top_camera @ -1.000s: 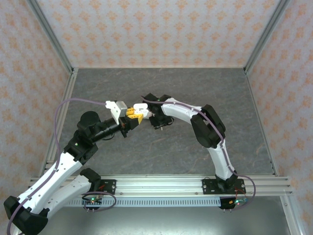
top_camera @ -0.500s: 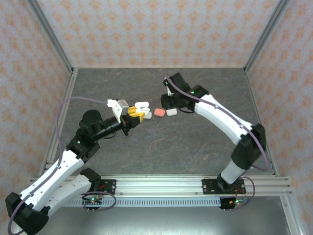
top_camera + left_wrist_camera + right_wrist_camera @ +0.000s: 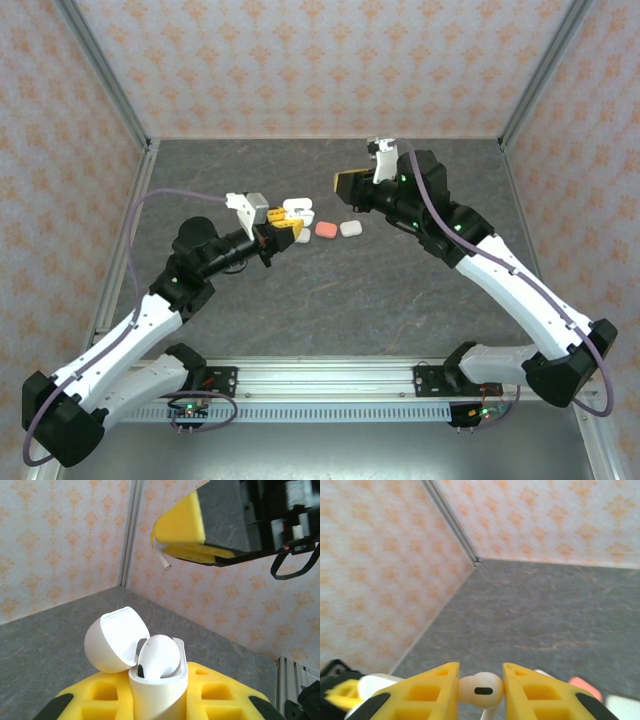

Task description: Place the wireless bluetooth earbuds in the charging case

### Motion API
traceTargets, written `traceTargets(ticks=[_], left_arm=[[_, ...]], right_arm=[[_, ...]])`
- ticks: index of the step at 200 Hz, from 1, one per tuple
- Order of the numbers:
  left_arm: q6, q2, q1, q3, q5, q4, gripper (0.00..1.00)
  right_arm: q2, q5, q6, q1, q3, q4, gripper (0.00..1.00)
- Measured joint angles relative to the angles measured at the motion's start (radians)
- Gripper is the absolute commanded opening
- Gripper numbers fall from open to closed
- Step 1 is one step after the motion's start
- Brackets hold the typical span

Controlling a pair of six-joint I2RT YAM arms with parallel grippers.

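My left claw [image 3: 281, 232] holds the open case [image 3: 159, 690] steady, mouth up. My right claw [image 3: 349, 181] pinches a white earbud [image 3: 480, 688] to slot it in.

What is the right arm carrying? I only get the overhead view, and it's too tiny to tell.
Observer: Its wrist camera shows one white earbud pinched between the right jaws.
Operator: Is the raised charging case empty?
Observer: No. The left wrist camera shows it open, with a second earbud already seated inside.
Operator: How close are the two?
Observer: In that same view the right jaws hang above the charging case, clearly apart from it.
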Motion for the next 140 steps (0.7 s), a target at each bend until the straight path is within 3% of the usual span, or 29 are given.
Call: traceTargets(ticks=[54,140], left_arm=[[-0.026,0.007,0.000,0.000,0.001,0.042,0.00],[-0.045,0.016,0.000,0.000,0.001,0.069,0.00]], right_arm=[[-0.001,-0.037,0.037,0.093,-0.049,0.156,0.25],[0.002,-0.036,0.036,0.131,-0.083,0.181,0.25]])
